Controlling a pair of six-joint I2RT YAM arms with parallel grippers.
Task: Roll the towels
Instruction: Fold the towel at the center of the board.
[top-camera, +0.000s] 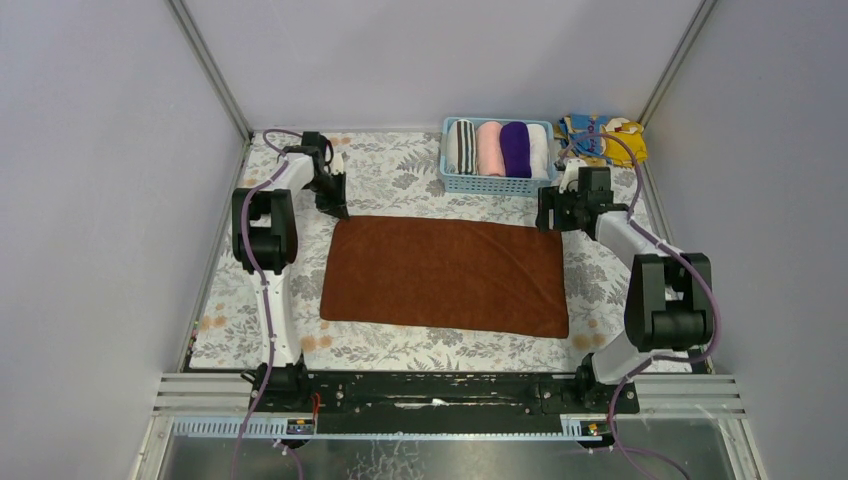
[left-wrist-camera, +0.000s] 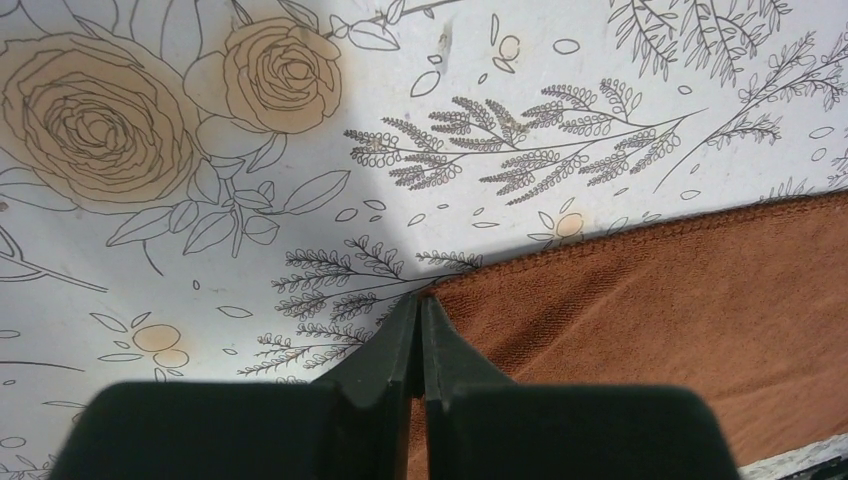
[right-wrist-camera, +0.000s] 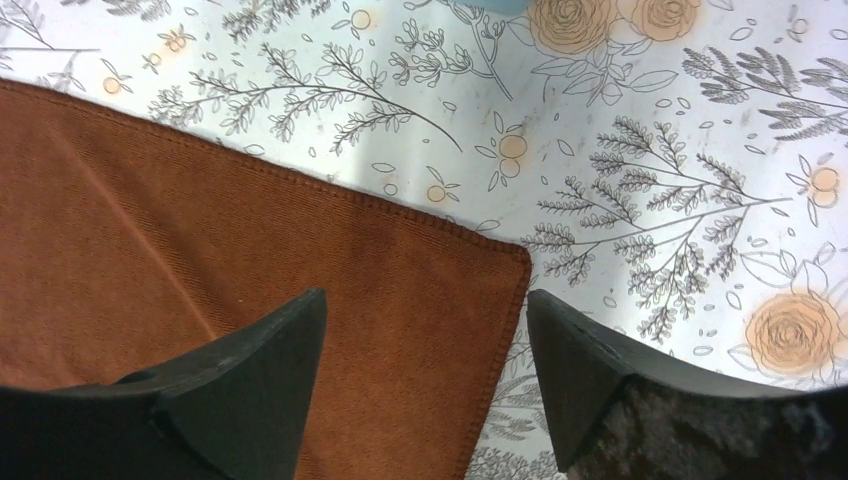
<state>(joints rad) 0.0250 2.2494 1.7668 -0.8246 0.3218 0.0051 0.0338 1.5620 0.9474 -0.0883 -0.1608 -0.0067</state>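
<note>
The rust-brown towel (top-camera: 445, 275) lies spread flat on the flowered tablecloth. My left gripper (top-camera: 338, 206) is down at its far left corner. In the left wrist view its jaws (left-wrist-camera: 420, 302) are pressed together with the corner of the towel (left-wrist-camera: 680, 300) pinched at the tips. My right gripper (top-camera: 552, 212) hangs over the far right corner. It is open (right-wrist-camera: 425, 300), one finger above the towel (right-wrist-camera: 200, 260) and the other above the bare tablecloth. The purple towel (top-camera: 515, 148) sits rolled in the basket.
A blue basket (top-camera: 495, 186) at the back holds rolled striped, pink, purple and white towels. A yellow-and-blue patterned cloth (top-camera: 605, 136) lies in the far right corner. Grey walls close in three sides of the table.
</note>
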